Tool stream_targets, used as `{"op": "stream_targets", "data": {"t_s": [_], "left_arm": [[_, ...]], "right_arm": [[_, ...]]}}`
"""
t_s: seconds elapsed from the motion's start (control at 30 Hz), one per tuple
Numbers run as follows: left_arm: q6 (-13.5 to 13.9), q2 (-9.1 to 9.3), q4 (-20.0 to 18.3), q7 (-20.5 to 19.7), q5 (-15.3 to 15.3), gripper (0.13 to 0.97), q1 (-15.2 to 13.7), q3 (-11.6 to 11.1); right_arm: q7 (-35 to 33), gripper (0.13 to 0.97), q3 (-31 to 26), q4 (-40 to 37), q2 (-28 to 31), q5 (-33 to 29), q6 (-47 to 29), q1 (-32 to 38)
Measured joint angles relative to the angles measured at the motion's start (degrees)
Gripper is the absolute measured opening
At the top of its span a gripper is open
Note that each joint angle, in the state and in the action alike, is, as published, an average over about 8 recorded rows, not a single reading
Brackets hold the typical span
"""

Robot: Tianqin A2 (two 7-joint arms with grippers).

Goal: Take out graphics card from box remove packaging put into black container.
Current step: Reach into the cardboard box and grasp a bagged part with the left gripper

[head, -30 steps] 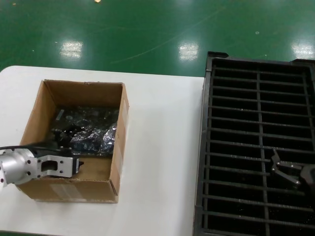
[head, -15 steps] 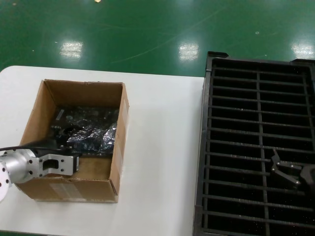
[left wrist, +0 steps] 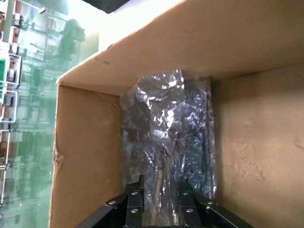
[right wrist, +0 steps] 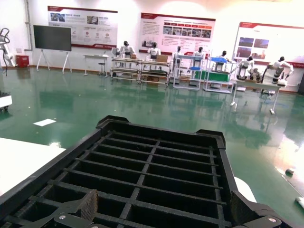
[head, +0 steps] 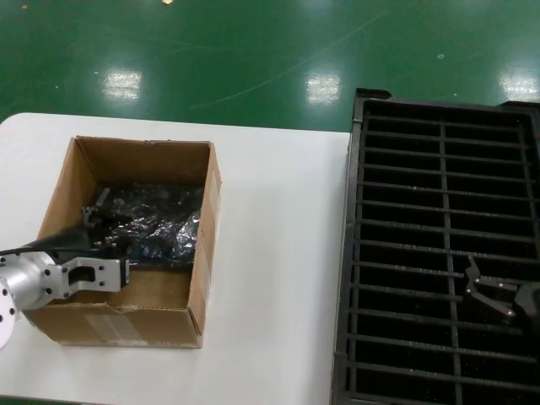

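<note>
Against the head view of a second ago, our left pincer (head: pixel 94 221) has only shifted a little to the left and away in the brown corrugated cardboard box (head: pixel 199 278), still at the bagged stock on the floor of the carton; the right pincer (head: pixel 489 293) has not shifted. In the left wrist view the two dark fingers (left wrist: pixel 134 202) stand apart on either side of a fold of crinkly translucent grey-blue plastic bag (left wrist: pixel 164 128); we judge them to be closing on it, and the tips are in view. The graphics card (head: pixel 156 221) shows only as dark board through the shiny film, lying flat at the bottom of the box, toward its far and middle part. We cannot tell how many bagged cards lie there. Key relation: the bag's long axis runs straight away from the left pincer, roughly in line with its reach, so the near short end of the bag is what the fingers meet first. The left arm is plainly the nearer; the right pincer hangs open over the large black ribbed plastic tray (head: pixel 443 135), well apart across the white desk (head: pixel 278 253), above a slot in the tray's nearer half. All tray slots visible appear unfilled. Our reading: step in hand is the first grasp, task barely begun.
</note>
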Motion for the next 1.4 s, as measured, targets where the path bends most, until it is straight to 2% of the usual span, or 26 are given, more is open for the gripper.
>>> {"op": "stream_targets", "data": {"t_s": [0.13,0.43,0.57,0.87,1.13,1.17,1.4], "left_arm": [[-0.11,-0.04,0.15,-0.29,0.26,0.258,0.18,-0.14],[2.10,-1.27,-2.97,-1.84,-0.59,0.165,2.27,-0.24],[2.65,-1.82,-4.53,-2.80,-0.53,0.165,3.02,-0.65],[2.40,-1.71,-4.59,-3.29,0.28,0.189,3.70,-0.80],[2.19,-1.25,-3.86,-3.17,0.62,0.284,3.47,-0.63],[1.99,-1.11,-3.57,-3.02,0.70,0.284,3.32,-0.59],[-1.51,1.03,0.46,-0.67,0.54,0.424,1.82,-0.16]], "right_arm": [[0.00,0.966,0.00,0.00,0.00,0.00,0.00,0.00],[0.00,0.966,0.00,0.00,0.00,0.00,0.00,0.00],[0.00,0.966,0.00,0.00,0.00,0.00,0.00,0.00],[0.00,0.966,0.00,0.00,0.00,0.00,0.00,0.00],[0.00,0.966,0.00,0.00,0.00,0.00,0.00,0.00],[0.00,0.966,0.00,0.00,0.00,0.00,0.00,0.00],[0.00,0.966,0.00,0.00,0.00,0.00,0.00,0.00]]}}
